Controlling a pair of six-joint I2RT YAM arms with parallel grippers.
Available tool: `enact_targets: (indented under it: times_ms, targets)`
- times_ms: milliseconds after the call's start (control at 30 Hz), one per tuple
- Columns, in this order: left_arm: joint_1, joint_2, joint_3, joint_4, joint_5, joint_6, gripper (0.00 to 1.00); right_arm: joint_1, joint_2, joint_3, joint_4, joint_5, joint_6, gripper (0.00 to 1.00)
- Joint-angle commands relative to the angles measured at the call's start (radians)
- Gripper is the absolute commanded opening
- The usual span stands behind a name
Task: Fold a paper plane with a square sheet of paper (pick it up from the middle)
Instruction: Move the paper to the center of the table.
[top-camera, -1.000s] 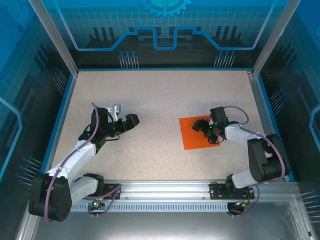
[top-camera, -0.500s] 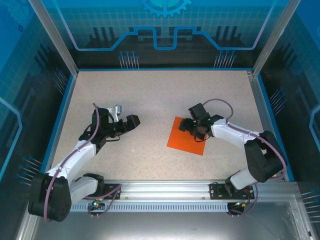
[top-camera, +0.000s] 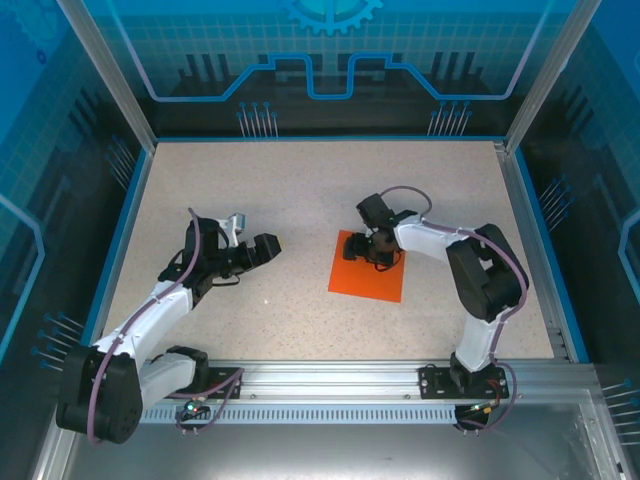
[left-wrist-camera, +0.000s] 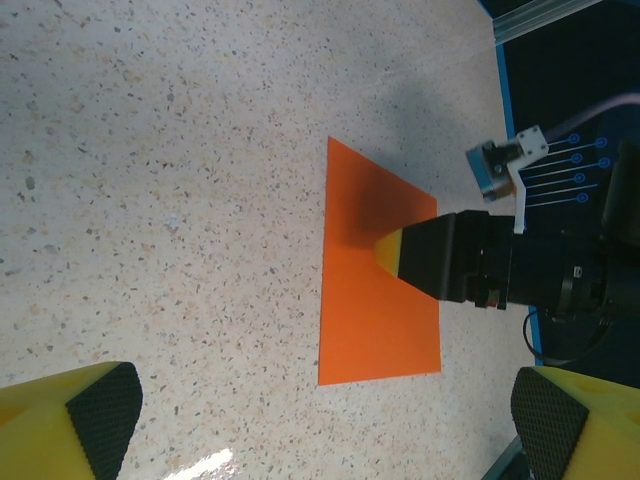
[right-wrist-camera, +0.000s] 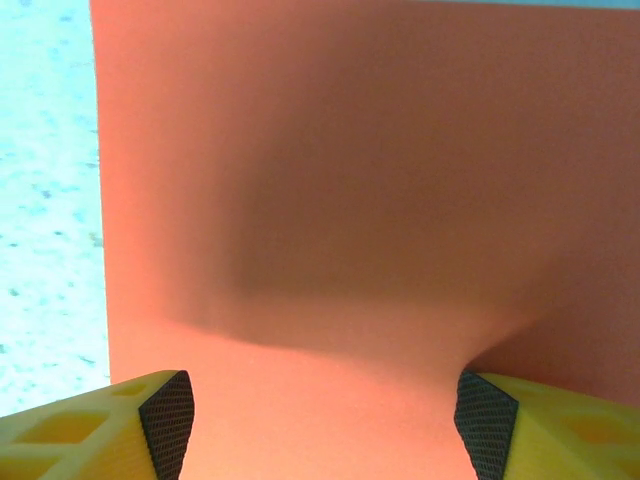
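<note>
The square sheet of paper (top-camera: 366, 283) is bright orange and lies flat on the speckled table, right of centre. My right gripper (top-camera: 372, 247) points down on the sheet's far part, its jaws wide apart. In the right wrist view both black pads (right-wrist-camera: 166, 417) rest on the paper (right-wrist-camera: 350, 200), which lies flat between them. My left gripper (top-camera: 268, 247) hovers open to the left of the sheet, apart from it. The left wrist view shows the paper (left-wrist-camera: 375, 330) under the right gripper (left-wrist-camera: 395, 250), beyond my own open left gripper (left-wrist-camera: 320, 420).
The speckled table (top-camera: 300, 190) has a blue raised rim on all sides but the near one. An aluminium rail (top-camera: 330, 380) with both arm bases runs along the near edge. Free tabletop lies between the two grippers and behind the sheet.
My right gripper has swept left and a little away from the near edge, dragging and turning the orange sheet with it. Its jaws have narrowed slightly. The left arm has stayed still.
</note>
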Motion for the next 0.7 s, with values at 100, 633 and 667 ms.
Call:
enact_targets:
  times_ms: [100,633,667]
  targets:
    - [-0.013,-0.001,0.002,-0.021,0.012,0.025,0.98,0.052,0.127,0.086,0.010,-0.111,-0.098,0.73]
    - [-0.022,0.036,0.028,-0.014,0.021,0.025,0.98,0.020,-0.010,0.013,-0.074,0.007,-0.095,0.80]
    - [-0.022,0.037,0.030,-0.013,0.022,0.024,0.99,0.019,-0.005,0.002,-0.064,0.001,-0.092,0.80]
